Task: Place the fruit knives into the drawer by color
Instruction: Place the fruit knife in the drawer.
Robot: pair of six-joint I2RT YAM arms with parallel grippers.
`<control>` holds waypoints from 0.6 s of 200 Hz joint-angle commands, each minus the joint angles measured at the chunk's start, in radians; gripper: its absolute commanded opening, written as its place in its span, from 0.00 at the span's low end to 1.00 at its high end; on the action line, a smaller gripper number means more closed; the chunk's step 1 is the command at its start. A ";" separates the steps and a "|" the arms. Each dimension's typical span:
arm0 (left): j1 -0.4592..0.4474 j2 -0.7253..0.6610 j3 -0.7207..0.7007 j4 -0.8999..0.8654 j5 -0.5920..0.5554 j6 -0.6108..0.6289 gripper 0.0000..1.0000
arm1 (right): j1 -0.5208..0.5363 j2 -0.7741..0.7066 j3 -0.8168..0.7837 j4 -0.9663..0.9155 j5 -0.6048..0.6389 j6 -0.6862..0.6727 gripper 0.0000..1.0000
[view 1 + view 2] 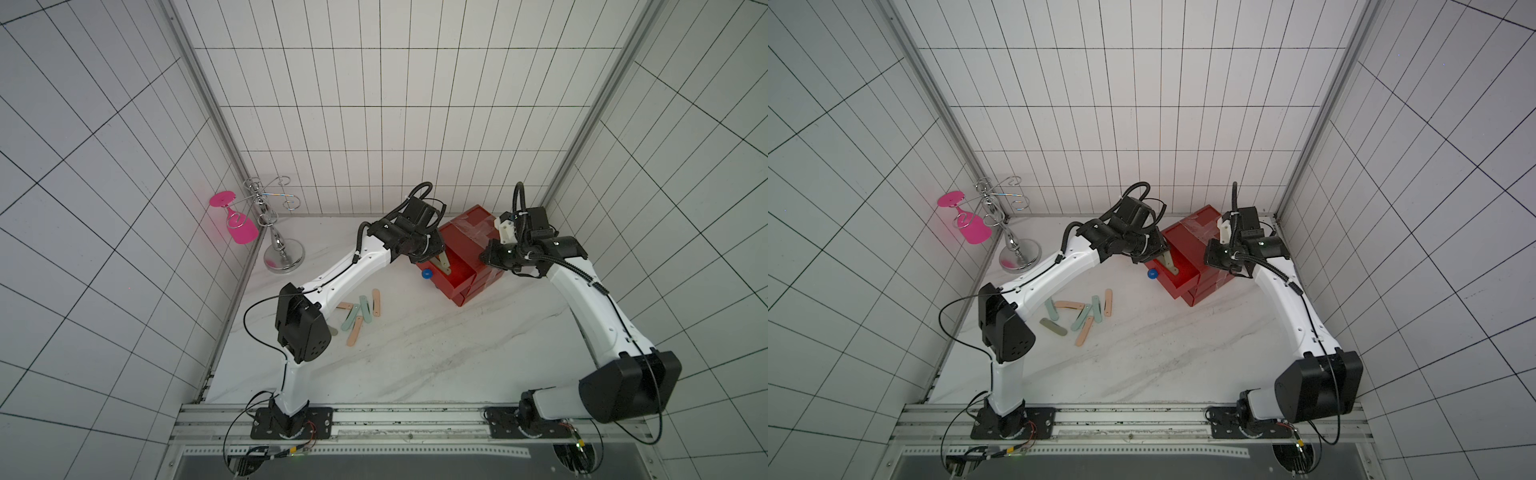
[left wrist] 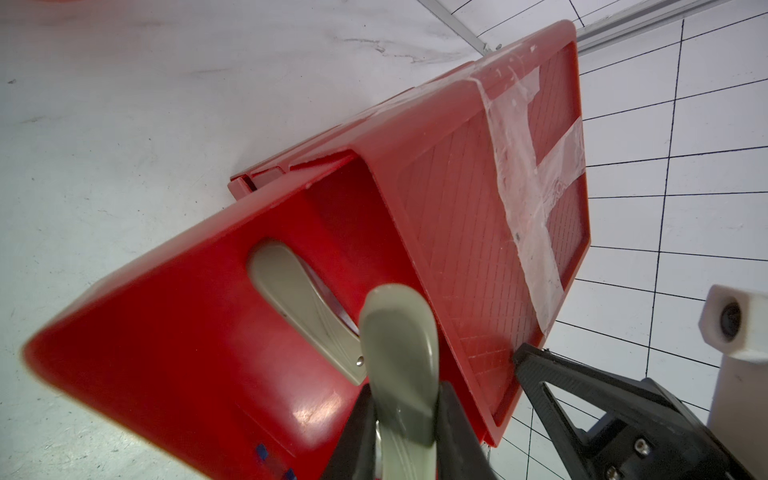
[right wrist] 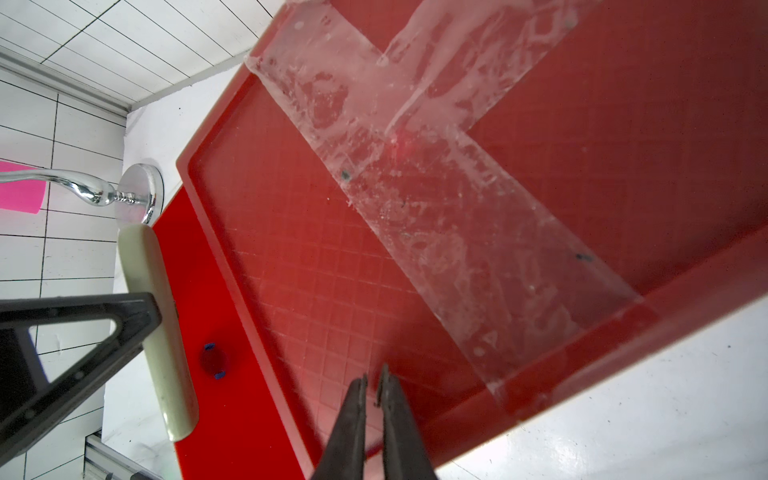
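The red drawer chest stands at the back right, its top drawer pulled out, blue knob at its front. My left gripper is shut on an olive-grey fruit knife and holds it upright over that open drawer. A second olive-grey knife lies inside the drawer. My right gripper is shut and empty, its tips over the taped top of the chest. Several peach, mint and olive-grey knives lie loose on the table, left of the chest.
A chrome glass stand with a pink goblet hanging from it stands in the back left corner. Tiled walls close in the table on three sides. The left arm's elbow hangs just left of the knife pile.
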 commanded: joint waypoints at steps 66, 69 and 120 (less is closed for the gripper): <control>-0.009 0.021 -0.059 0.029 -0.023 -0.014 0.19 | -0.010 0.045 -0.055 -0.197 0.021 -0.010 0.13; -0.010 0.020 -0.059 0.030 -0.024 -0.013 0.19 | -0.010 0.045 -0.055 -0.197 0.021 -0.010 0.13; -0.010 0.027 -0.079 0.032 -0.027 -0.011 0.19 | -0.011 0.042 -0.060 -0.195 0.020 -0.011 0.13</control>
